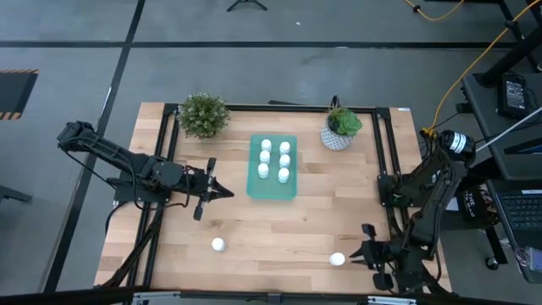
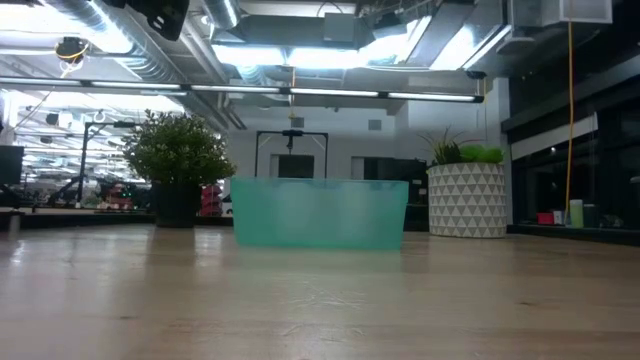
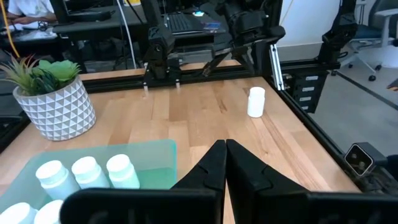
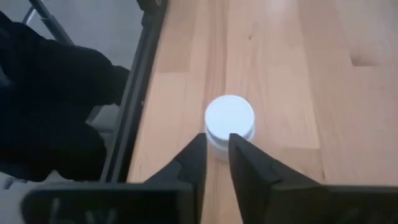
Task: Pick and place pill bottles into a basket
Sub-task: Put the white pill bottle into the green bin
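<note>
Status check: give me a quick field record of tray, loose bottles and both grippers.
tray: table centre, between two potted plants
bottles in tray: six, upright
loose bottles: two on the near part of the table, one left of centre, one by the right gripper
left gripper: shut, empty, just left of the tray
right gripper: slightly parted, fingertips at the near-right bottle, not clamped on it
</note>
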Controlling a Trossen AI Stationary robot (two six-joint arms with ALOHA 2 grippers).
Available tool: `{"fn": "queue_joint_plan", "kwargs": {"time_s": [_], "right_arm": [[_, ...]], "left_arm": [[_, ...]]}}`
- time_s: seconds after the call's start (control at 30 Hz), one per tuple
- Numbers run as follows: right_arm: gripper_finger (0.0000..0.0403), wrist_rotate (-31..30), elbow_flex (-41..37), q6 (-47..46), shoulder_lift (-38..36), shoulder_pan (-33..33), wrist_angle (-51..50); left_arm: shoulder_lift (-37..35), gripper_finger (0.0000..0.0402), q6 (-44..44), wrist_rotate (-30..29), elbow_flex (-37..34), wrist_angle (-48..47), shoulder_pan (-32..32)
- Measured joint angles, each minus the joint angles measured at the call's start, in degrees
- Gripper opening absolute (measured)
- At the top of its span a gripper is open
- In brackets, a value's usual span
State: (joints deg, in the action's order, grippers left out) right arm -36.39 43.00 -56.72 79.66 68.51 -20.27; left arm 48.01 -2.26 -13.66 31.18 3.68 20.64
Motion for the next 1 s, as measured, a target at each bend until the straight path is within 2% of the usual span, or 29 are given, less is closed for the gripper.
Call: {"fn": "queue_joint_plan", "kwargs": {"time_s": [0.53,0.67,0.77,1.0], "right_arm": [[0.0249,0.0,0.0,3.0,0.0,-1.9,1.2],[0.0266,0.1,0.0,3.6,0.0,-4.1,1.2],[0.0268,1.6,0.0,6.3,0.0,-5.3,1.2],[0.0268,3.8,0.0,6.1,0.0,-6.1,1.3]], "left_arm": [[0.0,0.0006,0.0,0.0,0.0,0.0,0.0],[0.0,0.0006,0.0,0.0,0.0,0.0,0.0],[0.0,0.0006,-0.1,0.0,0.0,0.0,0.0],[0.0,0.0006,-0.2,0.0,0.0,-0.1,0.0]]}}
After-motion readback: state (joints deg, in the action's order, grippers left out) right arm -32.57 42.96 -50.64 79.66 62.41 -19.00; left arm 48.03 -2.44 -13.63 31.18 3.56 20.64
